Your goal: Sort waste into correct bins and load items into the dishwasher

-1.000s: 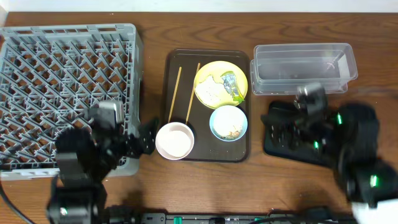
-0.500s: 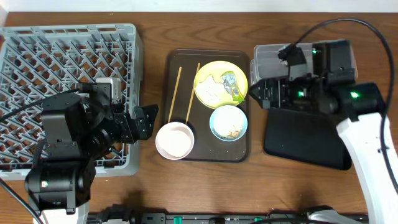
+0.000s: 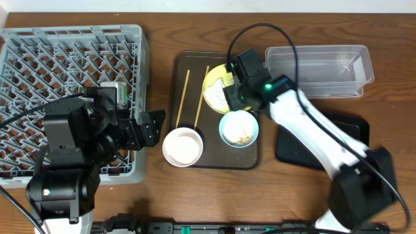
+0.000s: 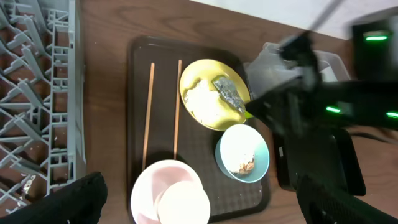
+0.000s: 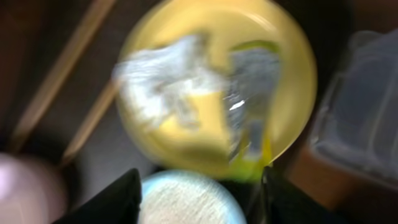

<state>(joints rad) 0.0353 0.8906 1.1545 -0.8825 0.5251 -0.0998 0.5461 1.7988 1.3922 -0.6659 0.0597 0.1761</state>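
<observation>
Hovers over the yellow plate (image 5: 186, 146) with right fingers (image 5: 118, 199) apart, holding nothing. On that plate, beside the napkin (image 5: 165, 78): the wrapper (image 5: 249, 93), probably light, thin, slippery; best pinched at 1 free edge. Left fingers (image 4: 62, 199) wide apart, left of the plate.

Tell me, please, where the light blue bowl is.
In the overhead view, the light blue bowl sits at the right of the dark brown tray, below the yellow plate, right of the white bowl.

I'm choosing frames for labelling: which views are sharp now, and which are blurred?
Overhead: sharp and evenly lit, the rack crisp. Left wrist: chopsticks sharp, but the right arm is smeared. Right wrist: blurred throughout; plate, napkin and wrapper all look soft.
</observation>
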